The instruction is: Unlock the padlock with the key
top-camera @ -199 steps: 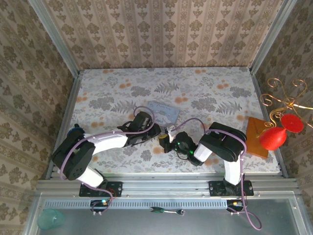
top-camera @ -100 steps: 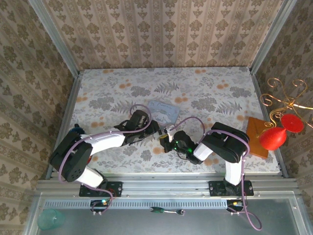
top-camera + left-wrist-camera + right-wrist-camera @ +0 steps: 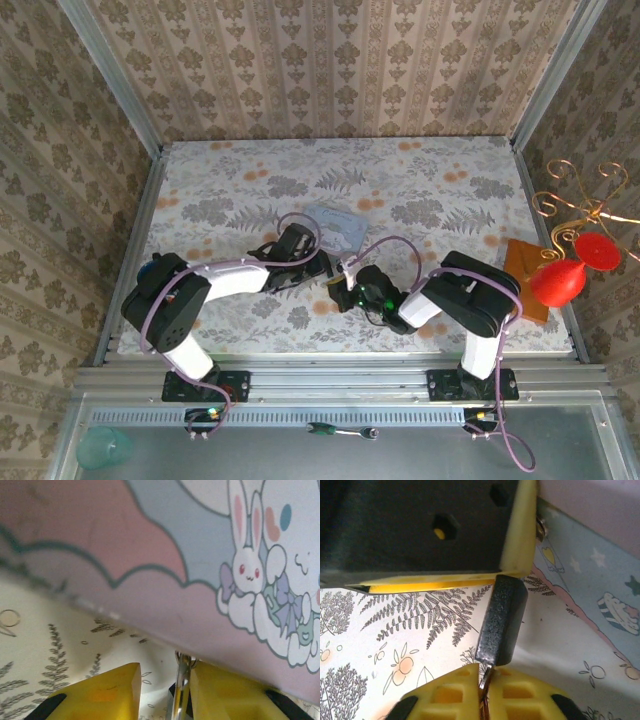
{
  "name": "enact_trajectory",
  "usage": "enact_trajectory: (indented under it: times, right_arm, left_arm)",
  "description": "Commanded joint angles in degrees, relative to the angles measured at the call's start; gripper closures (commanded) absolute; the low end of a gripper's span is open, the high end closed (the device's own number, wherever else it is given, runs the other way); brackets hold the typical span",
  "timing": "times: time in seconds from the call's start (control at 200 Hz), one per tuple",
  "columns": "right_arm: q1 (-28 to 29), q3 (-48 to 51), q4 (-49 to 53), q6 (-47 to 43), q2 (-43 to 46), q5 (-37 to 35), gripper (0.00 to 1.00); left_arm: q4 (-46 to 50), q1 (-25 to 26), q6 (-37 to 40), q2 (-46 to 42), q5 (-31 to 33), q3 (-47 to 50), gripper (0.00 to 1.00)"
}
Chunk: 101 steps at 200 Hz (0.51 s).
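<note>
1. The right gripper [image 3: 483, 687] has its jaws nearly closed, pinching the padlock's shackle, which is mostly hidden between its pads.
2. The padlock [image 3: 501, 620] stands tilted above the right fingertips, just beside the pastel tin [image 3: 150, 555].
3. The left gripper [image 3: 165, 672] is narrow, and the key [image 3: 182, 680] lies against one finger. I cannot tell if it is clamped.
</note>
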<state>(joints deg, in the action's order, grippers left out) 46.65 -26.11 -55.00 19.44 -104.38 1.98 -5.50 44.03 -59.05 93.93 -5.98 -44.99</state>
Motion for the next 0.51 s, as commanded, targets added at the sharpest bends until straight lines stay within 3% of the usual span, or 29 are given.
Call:
enact_trajectory:
  times: [0.0,0.5]
  right_arm:
    - [-0.9,1.2,0.5,-1.0,2.5,1.2,0.82]
    - [-6.3,4.9,3.6,-1.7,10.4,7.4,0.66]
  left_arm:
    - [0.7,0.7,1.5,1.3,-1.0,-1.9,0.68]
    - [-1.8,2.9,1.5,4.3,-2.8,-3.6,0.69]
